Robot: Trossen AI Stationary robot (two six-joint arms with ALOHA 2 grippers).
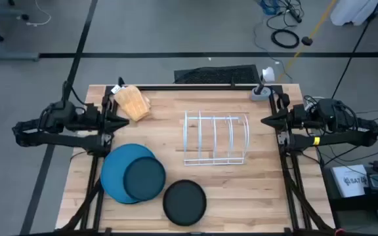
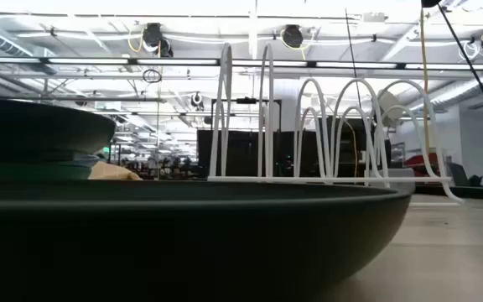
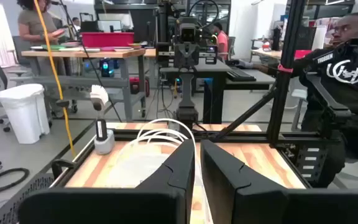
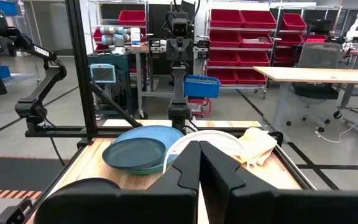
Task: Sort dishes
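Your left gripper and right gripper sit pinched together, empty, either side of the white wire rack. Left of the rack, dark teal plate rides on the blue plate; black plate below it. Wooden table, workshop benches beyond.

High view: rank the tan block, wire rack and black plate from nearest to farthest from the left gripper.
Measured from the left gripper, at the table's left edge:
1. Tan block, just beyond it toward the table's far side.
2. Wire rack, mid-table, toward the right arm.
3. Black plate, at the near edge, about as far off as the rack; too close to call.
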